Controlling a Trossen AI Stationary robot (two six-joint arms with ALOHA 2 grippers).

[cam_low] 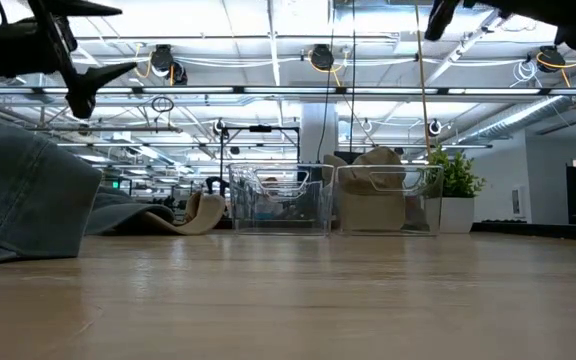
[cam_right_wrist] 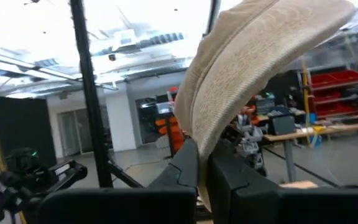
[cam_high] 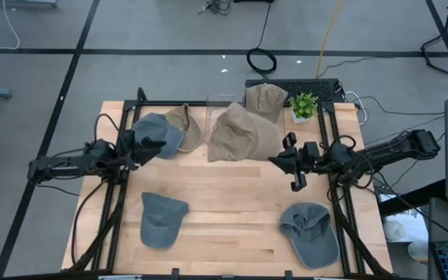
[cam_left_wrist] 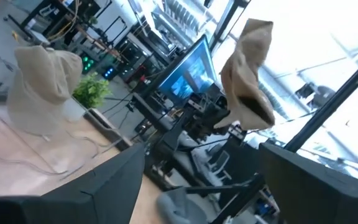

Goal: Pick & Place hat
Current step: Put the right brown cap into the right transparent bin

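Observation:
A tan hat [cam_high: 239,132] is in my right gripper [cam_high: 283,160], in the air over the middle of the table; the left wrist view shows it aloft [cam_left_wrist: 247,68]. Another tan hat [cam_high: 265,99] sits in the right clear bin [cam_low: 386,200] at the far edge. A third tan hat [cam_high: 187,124] and a blue-grey hat [cam_high: 160,134] lie far left. My left gripper [cam_high: 152,145] hovers open, high above that blue-grey hat's near edge [cam_low: 93,85]. Two more blue-grey hats [cam_high: 162,219] [cam_high: 311,232] rest on the near part of the table. My right gripper is shut on the tan hat's edge [cam_right_wrist: 205,140], pinched between the two fingers [cam_right_wrist: 185,165]. The fingers come level from the table's right. The hat is lifted clear and spreads away from the fingertips toward the table's left and far side. Brim or crown cannot be told.
A second clear bin [cam_high: 222,105] stands left of the filled one. A potted plant [cam_high: 304,105] sits at the far right corner. Black frame rails [cam_high: 115,194] [cam_high: 347,210] run along both sides. Bare wood [cam_high: 232,202] lies between the two near hats.

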